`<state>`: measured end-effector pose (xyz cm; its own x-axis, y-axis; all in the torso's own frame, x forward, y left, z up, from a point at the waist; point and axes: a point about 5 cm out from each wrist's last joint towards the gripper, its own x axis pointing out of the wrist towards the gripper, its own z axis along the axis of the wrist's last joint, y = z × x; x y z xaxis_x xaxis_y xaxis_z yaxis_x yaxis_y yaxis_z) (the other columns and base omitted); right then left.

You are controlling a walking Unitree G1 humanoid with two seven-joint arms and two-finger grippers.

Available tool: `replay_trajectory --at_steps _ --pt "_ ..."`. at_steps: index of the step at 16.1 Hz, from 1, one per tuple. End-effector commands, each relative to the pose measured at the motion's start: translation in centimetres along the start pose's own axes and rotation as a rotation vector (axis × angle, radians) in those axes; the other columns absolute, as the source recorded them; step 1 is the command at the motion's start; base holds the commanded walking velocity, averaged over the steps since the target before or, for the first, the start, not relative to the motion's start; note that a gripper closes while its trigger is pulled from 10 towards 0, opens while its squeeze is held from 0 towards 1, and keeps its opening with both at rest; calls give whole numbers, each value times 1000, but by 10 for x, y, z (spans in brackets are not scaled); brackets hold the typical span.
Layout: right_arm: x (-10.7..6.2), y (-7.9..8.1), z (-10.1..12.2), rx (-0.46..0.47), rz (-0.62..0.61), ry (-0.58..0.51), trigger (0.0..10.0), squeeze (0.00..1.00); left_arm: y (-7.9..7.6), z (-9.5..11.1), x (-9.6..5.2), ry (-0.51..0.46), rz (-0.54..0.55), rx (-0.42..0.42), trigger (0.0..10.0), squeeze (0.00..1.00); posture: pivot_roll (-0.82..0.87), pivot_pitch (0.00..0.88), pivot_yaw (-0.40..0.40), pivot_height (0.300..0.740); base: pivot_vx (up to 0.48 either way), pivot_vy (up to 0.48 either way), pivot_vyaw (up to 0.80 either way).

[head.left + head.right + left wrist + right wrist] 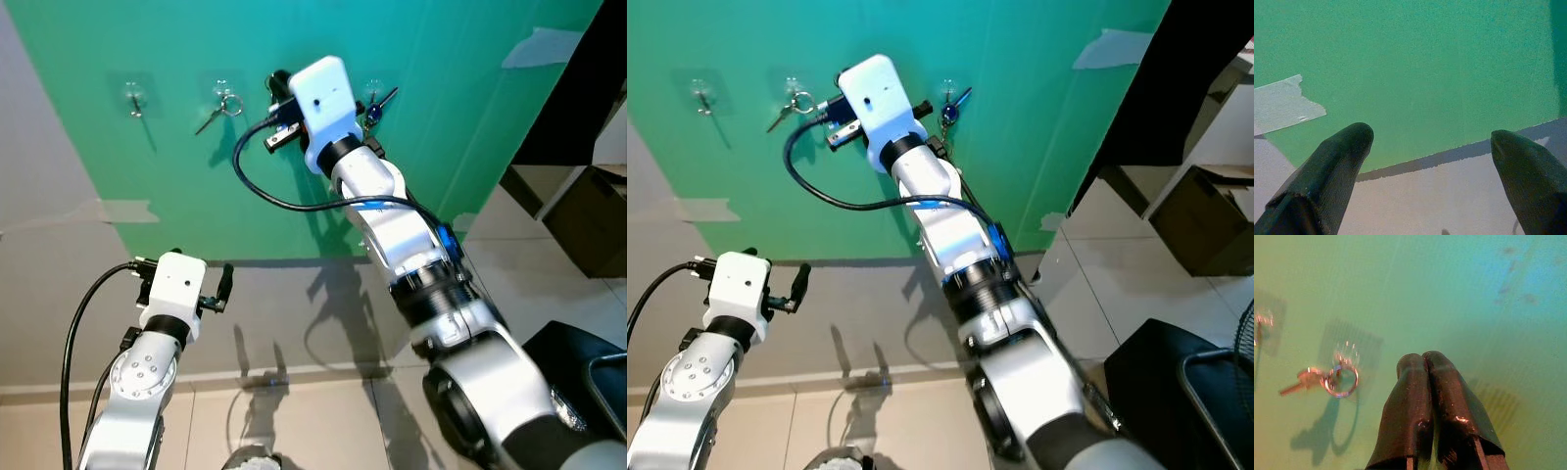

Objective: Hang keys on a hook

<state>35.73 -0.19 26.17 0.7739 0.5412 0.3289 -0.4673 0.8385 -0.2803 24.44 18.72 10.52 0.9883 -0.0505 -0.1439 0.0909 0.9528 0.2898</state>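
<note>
Green wall, right gripper [1422, 363] raised against it with fingers pressed together, nothing visibly between them.
One key [1300, 379] hangs by its ring [1342, 380] from a clear hook [1346, 352]; blue-headed keys [375, 111] hang further right. Light, rigid, slippery metal, best pinched by the ring. Left gripper [1430, 147] idles low, fingers spread.

On the green wall sheet, three clear adhesive hooks can be counted: a bare one [134, 97] nearest its left edge, one [225, 95] holding a silver key ring with a key [219, 108], and one [373, 96] holding a bunch of keys with a blue tag [375, 110]. That makes two sets of keys. Three pieces of pale tape [125, 211] [545, 46] sit at the sheet's edges.
</note>
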Motion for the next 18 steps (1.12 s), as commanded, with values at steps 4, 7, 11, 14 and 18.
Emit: replay_trajectory --at_steps 4,7,11,14,18 --pt "-6 -17 2 44 -69 12 10000 0 -4 5 2 -12 -23 2 10000 0 251 0 -25 740 0 0 0" --pt "-10 -19 16 113 -91 -3 10000 0 -3 5 2 -10 -26 5 10000 0 253 0 -25 740 0 0 0" --pt "-26 -4 3 277 -86 76 10000 0 -3 5 3 -8 -29 4 10000 0 244 0 -28 740 0 0 0" --pt "-32 0 2 293 -81 98 10000 0 -5 5 4 -8 -33 1 10000 0 236 0 -25 740 0 0 0" --pt "-34 0 -1 253 -51 132 10000 0 -7 6 5 -12 -34 -3 10000 0 233 0 -28 740 0 0 0"
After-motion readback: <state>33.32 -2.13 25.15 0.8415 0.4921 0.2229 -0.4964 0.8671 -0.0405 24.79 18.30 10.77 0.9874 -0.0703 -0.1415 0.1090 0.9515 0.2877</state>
